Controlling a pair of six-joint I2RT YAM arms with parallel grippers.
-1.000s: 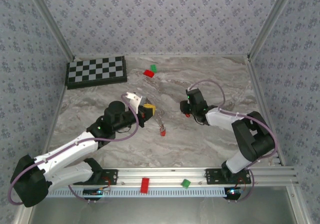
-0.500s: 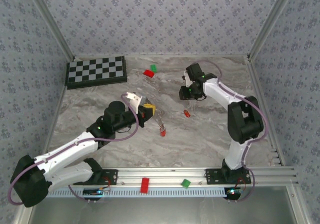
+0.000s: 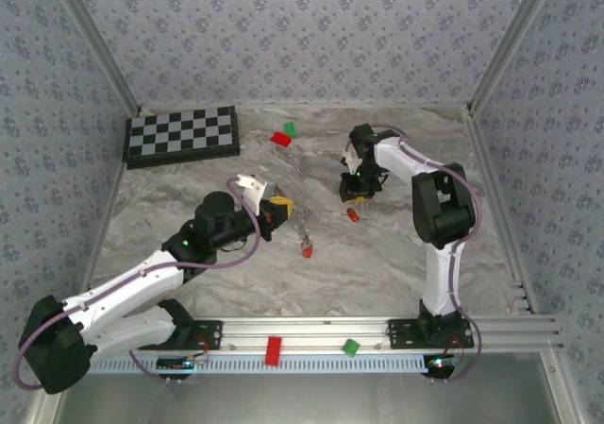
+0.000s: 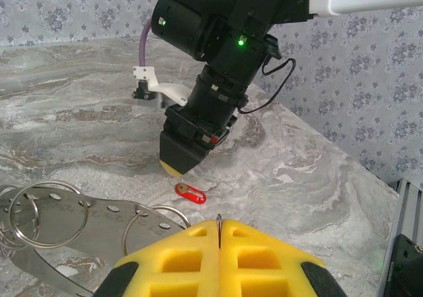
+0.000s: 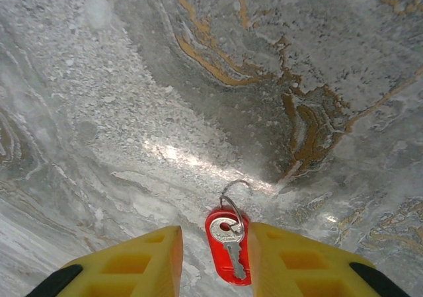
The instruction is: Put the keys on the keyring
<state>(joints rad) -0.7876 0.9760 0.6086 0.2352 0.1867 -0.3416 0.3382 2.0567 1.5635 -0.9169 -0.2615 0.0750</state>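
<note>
The right gripper [image 3: 352, 195] hangs released, with a red key [image 5: 228, 245] on the table between its fingers. The left gripper [image 4: 220, 236] is clenched on the keyring [image 4: 92, 221], and a second key [image 3: 307, 248] is at its 4 o'clock.

No readable text, label, brand, number or sign in any view. Key [image 5: 228, 244]: any stamp too small to read. Checkerboard [image 3: 182, 135]: plain squares, no characters.
</note>
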